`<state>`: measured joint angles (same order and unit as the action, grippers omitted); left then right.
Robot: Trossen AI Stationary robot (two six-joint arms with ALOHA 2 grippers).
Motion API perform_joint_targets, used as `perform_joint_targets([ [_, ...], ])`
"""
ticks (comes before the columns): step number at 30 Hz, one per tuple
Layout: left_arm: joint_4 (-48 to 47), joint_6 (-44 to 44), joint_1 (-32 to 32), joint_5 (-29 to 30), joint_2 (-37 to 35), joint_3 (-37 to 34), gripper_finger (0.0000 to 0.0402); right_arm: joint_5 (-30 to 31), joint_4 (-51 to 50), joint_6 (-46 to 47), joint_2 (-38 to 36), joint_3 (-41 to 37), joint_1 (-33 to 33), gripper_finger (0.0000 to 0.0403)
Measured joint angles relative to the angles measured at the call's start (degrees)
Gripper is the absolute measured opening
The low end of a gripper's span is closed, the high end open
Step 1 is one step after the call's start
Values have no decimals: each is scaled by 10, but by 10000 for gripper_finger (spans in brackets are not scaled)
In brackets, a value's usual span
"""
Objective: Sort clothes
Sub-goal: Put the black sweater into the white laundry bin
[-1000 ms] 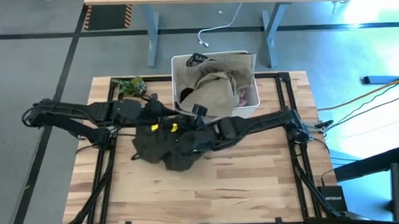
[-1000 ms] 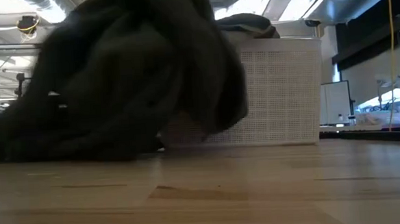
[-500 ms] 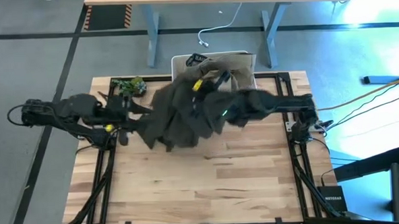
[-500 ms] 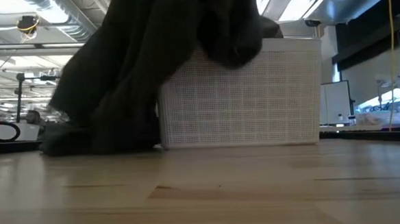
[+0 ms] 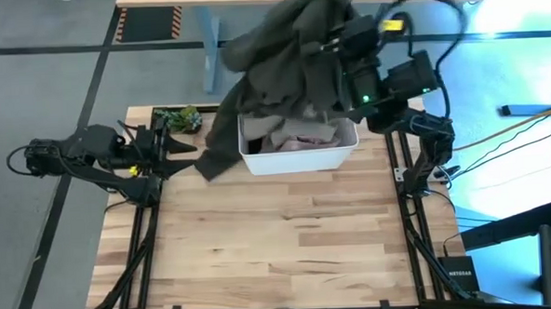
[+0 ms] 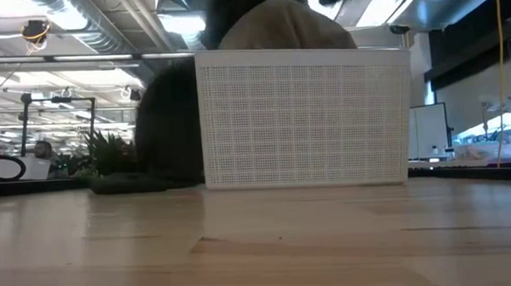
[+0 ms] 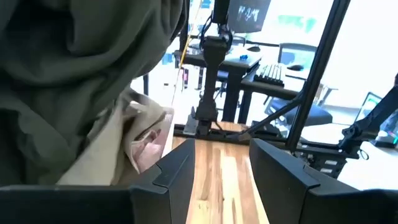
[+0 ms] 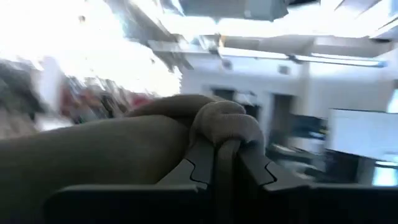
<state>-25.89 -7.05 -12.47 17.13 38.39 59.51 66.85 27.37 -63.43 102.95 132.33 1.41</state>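
Seemingly near done, right fingers (image 8: 227, 163) clamped the olive garment (image 5: 285, 42) above the far-edge bin (image 5: 299, 158) (already holding clothes), left fingers (image 7: 219, 180) apart.

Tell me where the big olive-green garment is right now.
In the high view the large olive-green fabric garment hangs from the right end effector above the white rectangular plastic bin, its tail trailing down the bin's left side onto the table.

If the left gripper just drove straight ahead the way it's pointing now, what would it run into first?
Probably the hanging tail of the olive-green garment, which the right gripper holds above the white bin. The open left gripper points toward that drape and the bin's near side; depth is unclear.
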Motion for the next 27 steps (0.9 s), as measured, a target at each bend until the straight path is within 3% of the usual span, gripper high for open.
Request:
perform_joint_targets([
  [3,-11,0,0,0,1,0,149,77,-63,-43,1,-14,-9,36],
  [7,-11,0,0,0,1,0,149,83,-235,81,6,-65,-22,37],
  [12,-10,-4,0,0,1,0,149,22,-451,353,4,-134,-62,38],
  [16,-10,-14,0,0,1,0,149,-69,-591,565,5,-193,-104,36],
  [20,-9,-15,0,0,1,0,149,-113,-643,693,5,-263,-135,39],
  [27,-21,-15,0,0,1,0,149,-183,-645,838,5,-360,-159,61],
])
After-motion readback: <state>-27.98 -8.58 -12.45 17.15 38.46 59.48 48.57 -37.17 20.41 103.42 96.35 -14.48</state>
